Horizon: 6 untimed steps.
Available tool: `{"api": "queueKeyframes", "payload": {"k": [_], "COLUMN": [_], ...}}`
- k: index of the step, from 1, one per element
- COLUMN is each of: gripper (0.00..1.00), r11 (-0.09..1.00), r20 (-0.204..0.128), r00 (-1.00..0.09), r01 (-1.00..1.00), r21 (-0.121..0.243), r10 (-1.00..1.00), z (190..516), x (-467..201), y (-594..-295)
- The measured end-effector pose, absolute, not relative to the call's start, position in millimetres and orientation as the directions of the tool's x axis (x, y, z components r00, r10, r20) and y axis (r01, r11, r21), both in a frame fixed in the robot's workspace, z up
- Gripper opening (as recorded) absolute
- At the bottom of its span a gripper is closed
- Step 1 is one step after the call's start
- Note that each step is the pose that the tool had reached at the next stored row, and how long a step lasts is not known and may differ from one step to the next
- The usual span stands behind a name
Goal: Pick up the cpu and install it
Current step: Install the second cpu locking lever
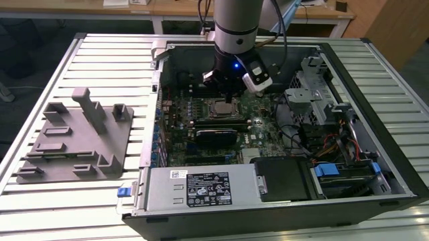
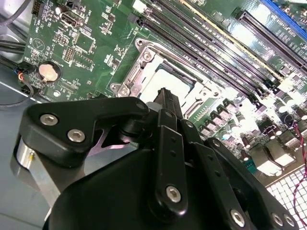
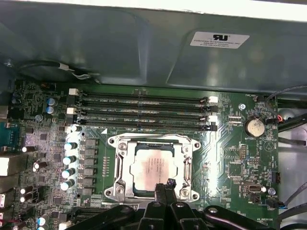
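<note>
**Chip seated in its socket, pincer closed just above**

Nearest the lens in the second wrist view: black linkage arms of the gripper (image 2: 165, 96), drawn together to a narrow tip. Fingers pressed side by side in both wrist views, no gap between them, nothing clamped. Tip poised over the near edge of the cpu (image 3: 154, 166); whether touching it or hanging just above, impossible to say.

Silvery square lying flat inside the metal socket frame (image 3: 188, 158), pale top bare, level with the frame on all sides visible. Judged from that: already set down in place rather than carried. Frame itself ringed by screws and sitting on the green motherboard (image 3: 230, 158), with four long memory slots (image 3: 144, 112) running just beside it.

From the exterior view, arm reaching straight down into the opened computer case (image 1: 375, 125), which lies on its side on the slatted table (image 1: 100, 55) so the board faces up — probably arranged so for a vertical approach. Grey fixture tray (image 1: 74, 145) with upright posts parked on the table toward the exterior view's left, well apart from the case, no chip visible on it.
</note>
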<state>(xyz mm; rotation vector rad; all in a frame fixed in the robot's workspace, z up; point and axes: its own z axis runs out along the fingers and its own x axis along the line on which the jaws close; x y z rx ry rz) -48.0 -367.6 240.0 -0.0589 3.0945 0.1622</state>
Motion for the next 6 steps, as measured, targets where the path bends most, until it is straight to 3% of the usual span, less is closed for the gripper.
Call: {"api": "queueKeyframes", "payload": {"k": [6], "gripper": [0.11], "r11": [0.994], "r20": [-0.044], "r00": [-0.998], "r01": [-0.04], "r21": [0.104], "r10": [-0.036], "z": [240.0], "x": [-48.0], "y": [-367.4]}}
